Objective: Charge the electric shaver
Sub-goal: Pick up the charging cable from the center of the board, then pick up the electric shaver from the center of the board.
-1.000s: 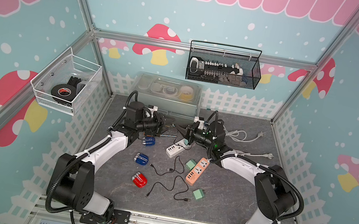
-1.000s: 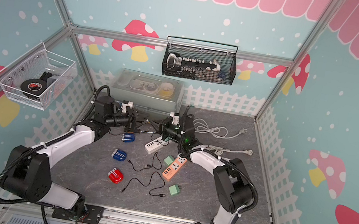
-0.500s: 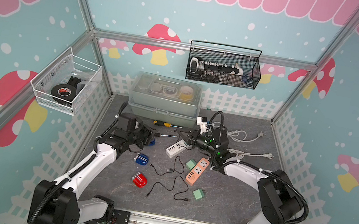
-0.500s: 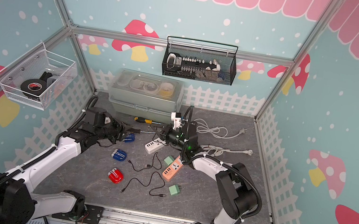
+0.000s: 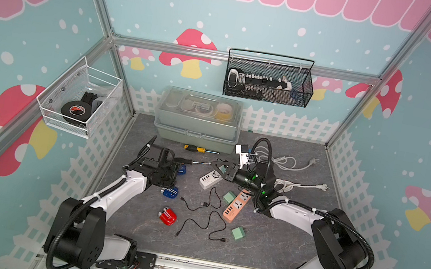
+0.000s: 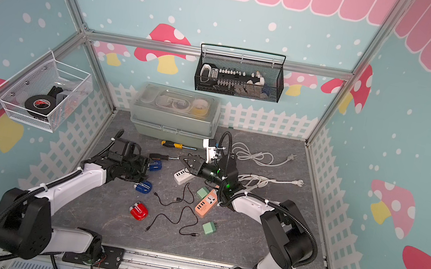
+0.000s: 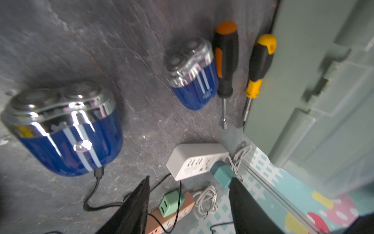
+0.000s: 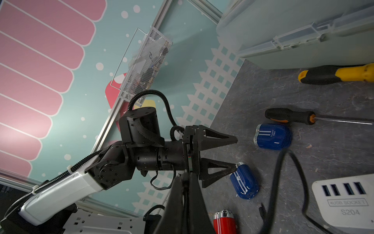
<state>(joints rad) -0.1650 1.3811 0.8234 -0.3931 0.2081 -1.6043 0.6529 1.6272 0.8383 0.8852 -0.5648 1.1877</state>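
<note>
**Fig. The left gripper (image 8: 236, 153) and the blue electric shaver (image 7: 66, 129) beside it.**

We see the left gripper's two fingers spread wide with nothing between them. The shaver lies on the grey slate table (image 7: 101, 40), just outside the gap and by the outer side of one fingertip (image 8: 229, 167). Whether the two touch we cannot tell.

The shaver's long axis runs roughly the way the fingers point, skewed a little outward. Its chrome twin-head end sits by the fingertip, and its blue base points onward, away from the wrist. In the left wrist view the plug of a black cable (image 7: 91, 198) meets that base, but we cannot tell whether it is fully seated.

A second blue shaver (image 7: 192, 75) lies off the opposite finger and farther ahead, alongside an orange-and-black screwdriver (image 7: 225, 58). The open gap therefore faces bare table between the two shavers.

The right gripper (image 8: 183, 182) has its fingers pressed together, and we cannot make out anything pinched between them. It faces the left gripper from beyond the shaver's base, near the white four-USB socket strip (image 8: 344, 202).

The left arm is clearly the nearer to the shaver. We judge that the coming move turns on the sideways offset. To take the shaver, the left gripper would have to shift across toward that finger's side. The cable trails ahead toward the strip, on the right gripper's side, and we cannot follow its far end.
</note>
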